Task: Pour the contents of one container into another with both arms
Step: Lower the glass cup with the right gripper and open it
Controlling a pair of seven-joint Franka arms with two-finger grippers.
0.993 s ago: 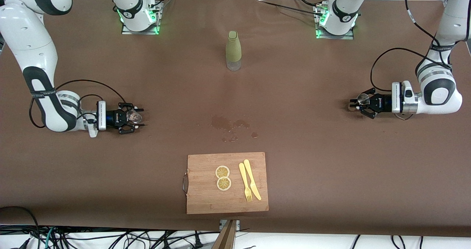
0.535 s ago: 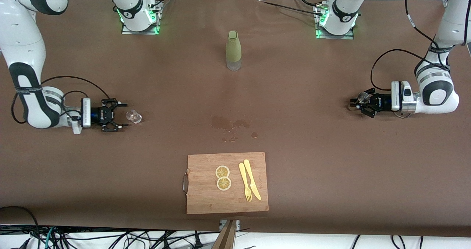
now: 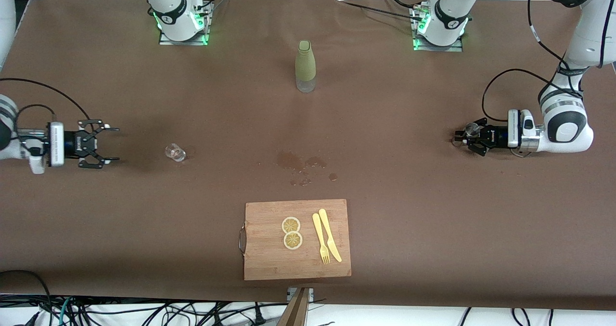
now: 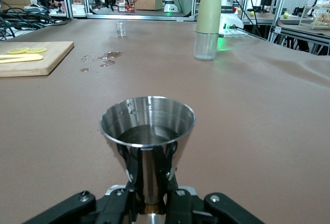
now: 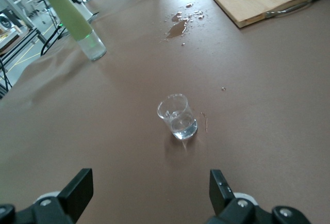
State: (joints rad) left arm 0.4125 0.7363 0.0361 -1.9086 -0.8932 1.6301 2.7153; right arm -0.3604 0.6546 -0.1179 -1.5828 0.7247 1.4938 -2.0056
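Right gripper (image 3: 108, 144) spread wide, empty, low at its arm's table end; small glass (image 3: 175, 152) stands apart. Left gripper (image 3: 464, 137) clamps steel jigger (image 4: 148, 131); wrist view shows liquid inside, probably water.

The right claw (image 3: 111, 144) no longer surrounds the small glass (image 3: 175, 152); it has let go, its fingers now spread wide, and has drawn well back toward the right arm's end of the bench (image 3: 385, 123). The glass now stands alone, upright. The left claw (image 3: 461, 136), clamped on the metal cup (image 3: 472, 129), has shifted slightly.
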